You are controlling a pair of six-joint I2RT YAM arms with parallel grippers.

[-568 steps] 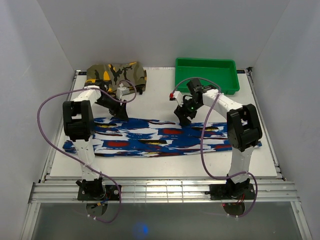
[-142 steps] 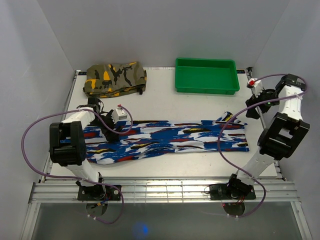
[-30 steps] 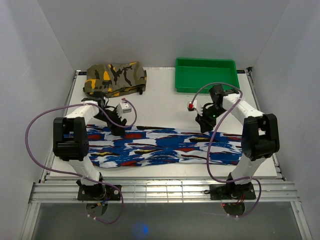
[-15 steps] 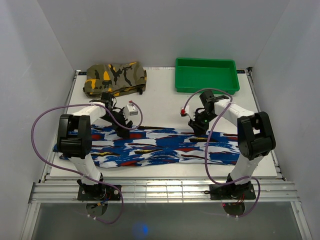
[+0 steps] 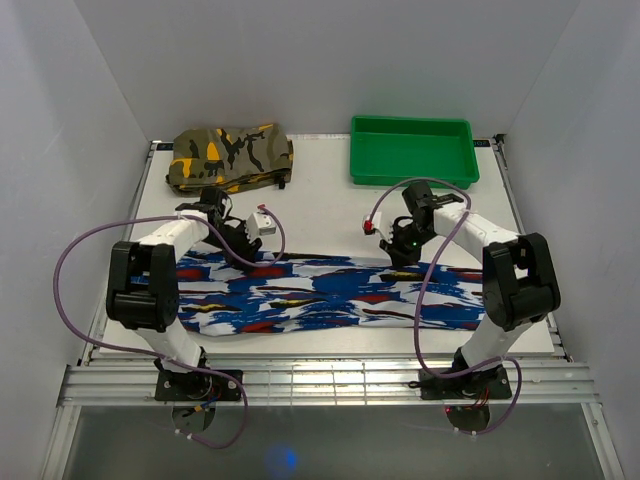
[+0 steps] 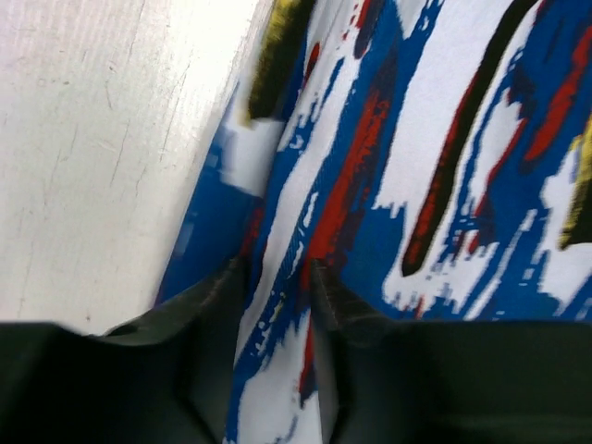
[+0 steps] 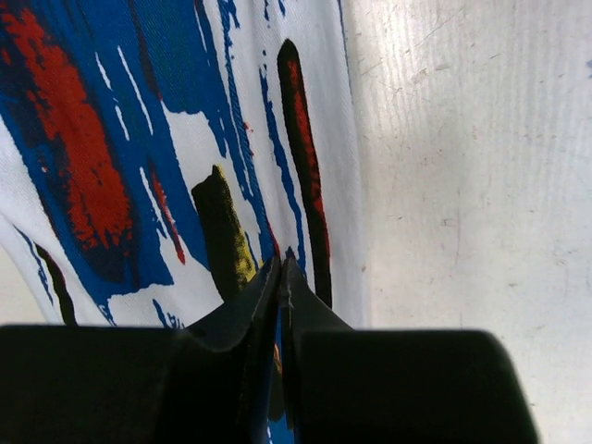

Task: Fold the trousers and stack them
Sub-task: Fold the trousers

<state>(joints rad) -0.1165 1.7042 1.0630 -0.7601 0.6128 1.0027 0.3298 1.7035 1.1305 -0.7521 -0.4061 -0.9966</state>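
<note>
across the middle of the white table (image 5: 320,205), the blue-print trousers (image 5: 320,295) lie flat, their long axis running left to right, with both arms bent over the far long edge. the left gripper (image 5: 243,250) is clamped on a ridge of cloth that shows between its fingers (image 6: 208,310). the right gripper (image 5: 398,252) is pinched tight at the same edge, and appears to have the hem nipped between its fingers (image 7: 250,314). almost all the fabric lies on the near side of both grippers, each arm on its own half, so the fold likely means drawing that edge toward the bases. seconds earlier the right arm stood off at the table's right side, clear of the cloth. a camouflage garment (image 5: 230,155) and a green tray (image 5: 412,150) sit at the back.
</note>
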